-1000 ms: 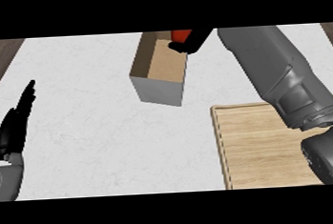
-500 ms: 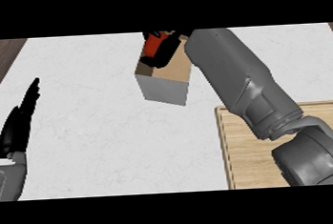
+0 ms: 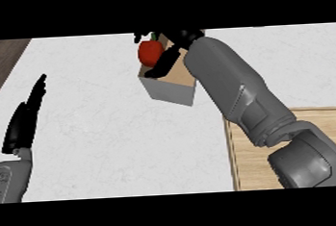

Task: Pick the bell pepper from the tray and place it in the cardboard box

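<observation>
Where the view's left edge is met, the left hand (image 3: 23, 123) is seen resting open, fingers straight & together, pointed up the view, w/ nothing held. Its grey forearm (image 3: 7, 178) comes in at the bottom-left corner. A dark wood strip (image 3: 1, 61) is shown at top left, beside the white counter (image 3: 108, 137), which takes up most of the mid area.

Further right, the red bell pepper (image 3: 149, 53) is found at top centre, green stem up. Black fingers (image 3: 162, 66) of the right hand (image 3: 184, 37) are curled round its right side & over its top, so it's held. The pepper is seen over the left side of the cardboard box (image 3: 168, 92), at its open top. Whether it's touching the rim or is partly inside can't be told.

The box is set on the counter, diagonal in the view, pale outer wall nearest, brown inside partly hidden by the arm. The right forearm (image 3: 233, 87) is stretched from bottom right up to the box. At lower right the wooden tray (image 3: 328, 121) is seen, well apart from the pepper, its left rim near the box's near corner but not touching.
</observation>
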